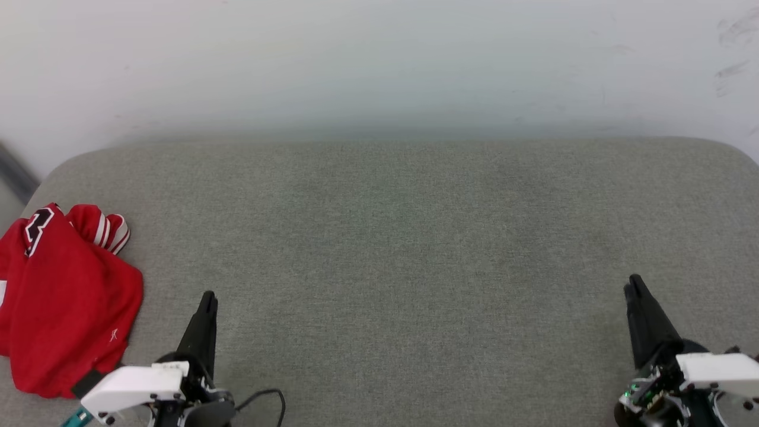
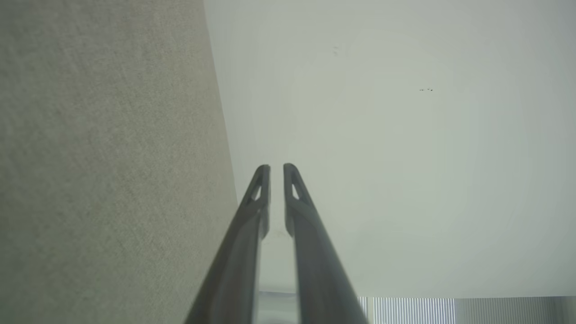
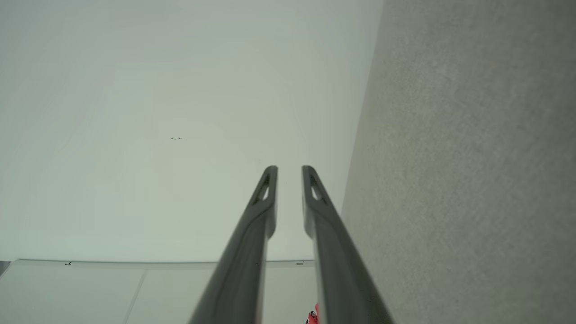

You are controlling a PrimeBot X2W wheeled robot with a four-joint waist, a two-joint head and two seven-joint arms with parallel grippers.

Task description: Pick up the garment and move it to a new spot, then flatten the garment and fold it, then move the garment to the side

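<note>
The garment [image 1: 65,302] lies crumpled at the far left edge of the grey cushion [image 1: 403,237], red side out, with a black white-outlined figure and a fold of striped trim at its top. The head view cuts it off at the left edge. The left wrist view instead gives the cushion running up its left side and the pale wall [image 1: 379,59] across the rest, with a ribbed panel [image 2: 414,310] at its bottom edge. The right wrist view mirrors this, cushion on its right, plus a red speck at the bottom edge too small to identify. The left gripper [image 1: 207,299] sits just right of the garment at the lower left, apart from the cloth, its dark fingers [image 2: 245,252] pointing toward the wall and parted by a slim gap with nothing between them. The right gripper [image 1: 635,284] sits well away at the lower right, also pointing toward the wall, its fingers [image 3: 252,243] a little wider apart and empty.
</note>
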